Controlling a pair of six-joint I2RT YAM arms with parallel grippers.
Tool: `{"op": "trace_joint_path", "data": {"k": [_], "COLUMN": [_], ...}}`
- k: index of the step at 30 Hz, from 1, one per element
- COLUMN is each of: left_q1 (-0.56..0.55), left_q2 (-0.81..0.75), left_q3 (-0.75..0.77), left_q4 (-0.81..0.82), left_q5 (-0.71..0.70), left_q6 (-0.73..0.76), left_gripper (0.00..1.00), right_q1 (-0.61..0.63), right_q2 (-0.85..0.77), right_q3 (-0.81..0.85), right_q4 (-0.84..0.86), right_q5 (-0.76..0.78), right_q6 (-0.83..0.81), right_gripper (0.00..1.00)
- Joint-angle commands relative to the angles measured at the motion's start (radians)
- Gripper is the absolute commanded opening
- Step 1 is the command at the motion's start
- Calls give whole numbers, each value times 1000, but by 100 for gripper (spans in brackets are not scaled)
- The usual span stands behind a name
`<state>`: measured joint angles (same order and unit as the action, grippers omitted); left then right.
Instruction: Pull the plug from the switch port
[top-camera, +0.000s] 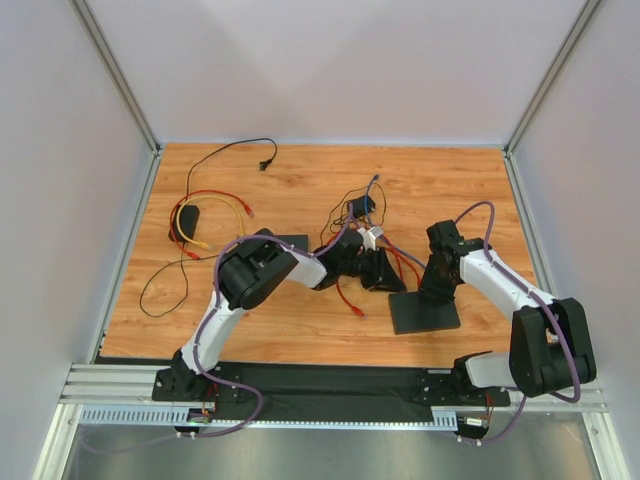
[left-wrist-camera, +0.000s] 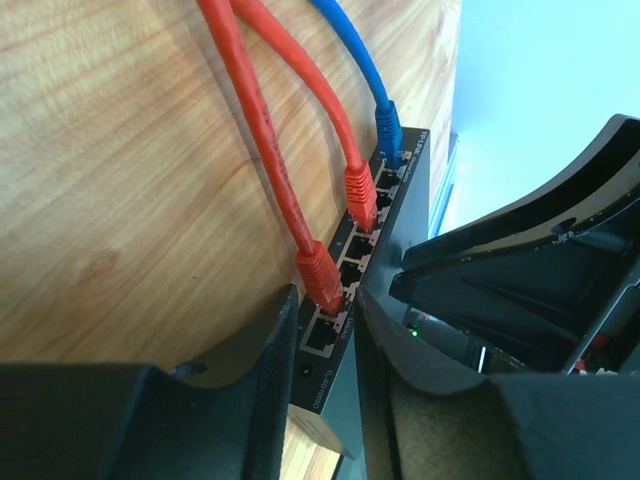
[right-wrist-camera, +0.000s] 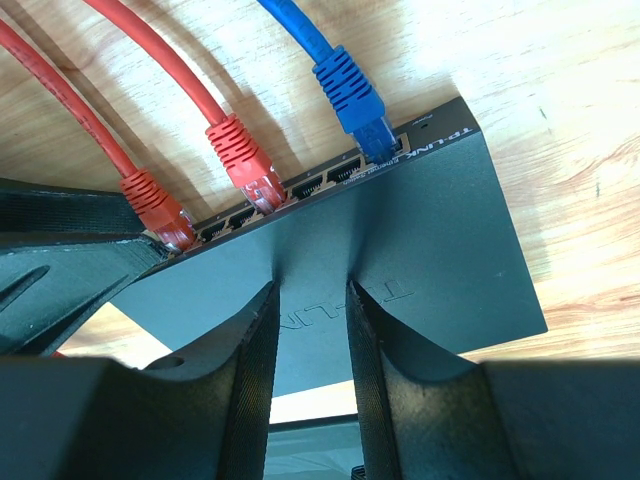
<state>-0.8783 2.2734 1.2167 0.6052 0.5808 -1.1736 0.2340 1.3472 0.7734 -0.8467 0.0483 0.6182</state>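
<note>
Jaws apart, left gripper (left-wrist-camera: 328, 320) sits just short of the nearest red plug (left-wrist-camera: 322, 275); right gripper (right-wrist-camera: 311, 300), apart too, over the switch (right-wrist-camera: 430, 240).

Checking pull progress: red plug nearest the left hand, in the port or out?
In. The red plug sits seated in the switch port, seen from both wrist views.
</note>
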Motion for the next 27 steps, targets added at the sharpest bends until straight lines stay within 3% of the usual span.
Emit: {"op": "trace_joint_path", "data": {"k": [1,11,18,27], "left_q1": [7,7,7,24], "left_q2": [37,112,117,109], "left_q3": [7,26,24,-52], "left_q4": [7,120,94,267], "left_q5": [36,80,61,-91], "left_q6": [6,-99,-116,-120], "left_gripper": [36,29,0,0], "right_q1": [-4,-5,-5,-4], "right_q2": [12,9,26,61], "right_q3": [7,3,-11,-59], "right_q4": [26,21,31,41], "right_q5": [4,1,-2,27], "right_q6": [-18,-17,-11,41], "right_gripper": [35,35,35,29]}}
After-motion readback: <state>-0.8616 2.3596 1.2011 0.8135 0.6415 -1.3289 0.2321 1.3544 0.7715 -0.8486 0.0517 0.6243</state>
